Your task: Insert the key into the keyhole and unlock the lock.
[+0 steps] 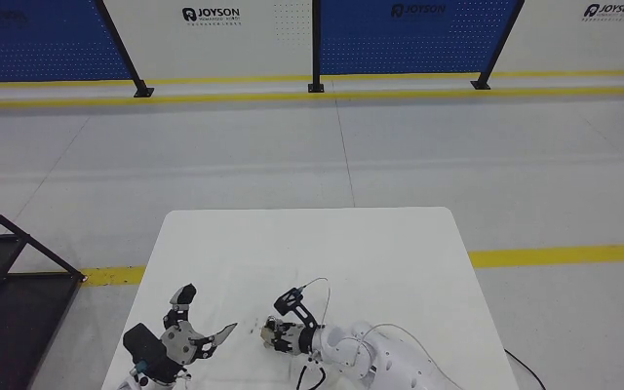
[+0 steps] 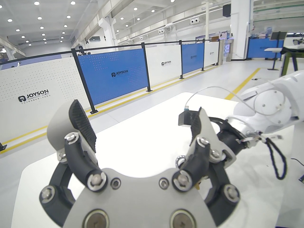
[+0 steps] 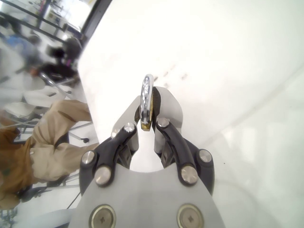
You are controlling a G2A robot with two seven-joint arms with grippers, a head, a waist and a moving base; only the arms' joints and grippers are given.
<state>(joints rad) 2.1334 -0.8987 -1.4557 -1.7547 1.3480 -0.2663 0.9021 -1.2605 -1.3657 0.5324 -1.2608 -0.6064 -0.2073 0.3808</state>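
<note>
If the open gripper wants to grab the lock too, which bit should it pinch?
Probably the silver shackle. The right gripper clamps the brass body of the lock, and that loop pokes out past its fingertips. The open left gripper should come from in front of those fingertips and pinch the loop across its two flat faces.

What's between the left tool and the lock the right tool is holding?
Only bare table, bar a few faint specks. The top view shows it between the open left tool and the lock clamped in the right tool.
</note>
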